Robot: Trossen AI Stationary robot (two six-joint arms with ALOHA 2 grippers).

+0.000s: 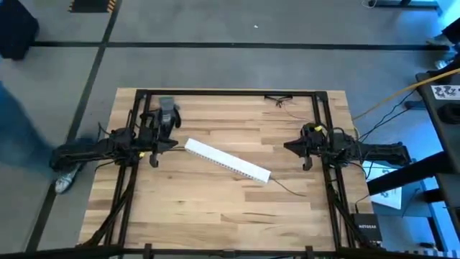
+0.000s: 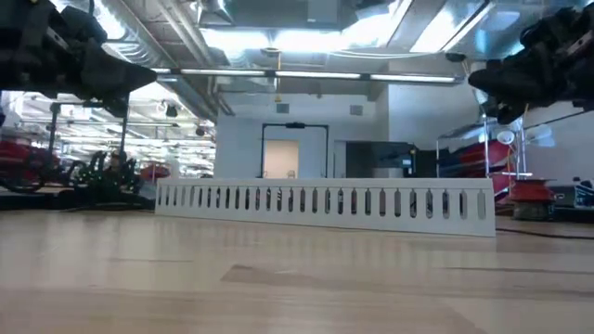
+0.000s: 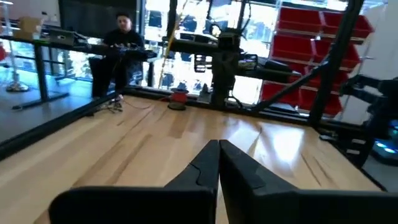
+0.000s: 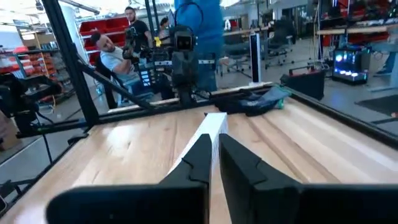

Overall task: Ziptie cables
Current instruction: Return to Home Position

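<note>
Looking down on your wooden table (image 1: 215,208), you see the white slotted duct (image 1: 228,160) lying at a slant in the middle, between the two arms and touching neither. Your left gripper (image 3: 218,145) hangs above the table's left side, pointing toward the middle, its fingers pressed together with nothing between them. Your right gripper (image 4: 215,138) sits above the right side facing it, its fingers drawn almost together and likewise holding nothing.

The cables (image 1: 288,189) show only as a short thin dark strand at the duct's end by the left gripper and a longer one trailing out of the duct's end nearer the right arm and curling over the bare wood. You cannot tell whether more of them lie inside, since the duct hides its inside. A few more thin wires (image 1: 280,100) lie at the table's far edge, well apart from the duct. A crumpled dark plastic bag (image 1: 168,111) rests on the wood just beside the left arm. From table height, a row of upright slots runs the whole length of the duct's side wall.

The only writing you can read is NETGEAR on a black box (image 1: 366,231) on the floor by the table's right near corner. A card (image 1: 446,91) with black-and-white square patterns sits on the stand to the right. A person in blue (image 1: 18,137) stands by the left arm's base, and other people show in the room beyond
</note>
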